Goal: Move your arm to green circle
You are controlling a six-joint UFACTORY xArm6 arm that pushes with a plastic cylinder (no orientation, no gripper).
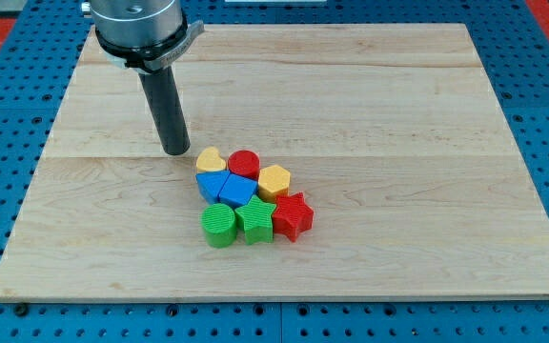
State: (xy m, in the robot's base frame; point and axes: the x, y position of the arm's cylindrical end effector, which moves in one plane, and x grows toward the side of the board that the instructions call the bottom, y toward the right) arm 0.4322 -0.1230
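Above and left of the block cluster, my tip (176,151) stands on the wooden board (427,114), touching nothing and just beside the yellow heart (211,159). It is a bare rod with no jaws to part or close. The green circle (219,225) sits at the cluster's lower left corner, touching the green star (254,219), with the blue cube (213,183) above it. The cluster's left side is open board. By my judgement, the clean approach runs down that side, wide of the yellow heart and blue cube, then in from the left, stopping short so nothing scatters.
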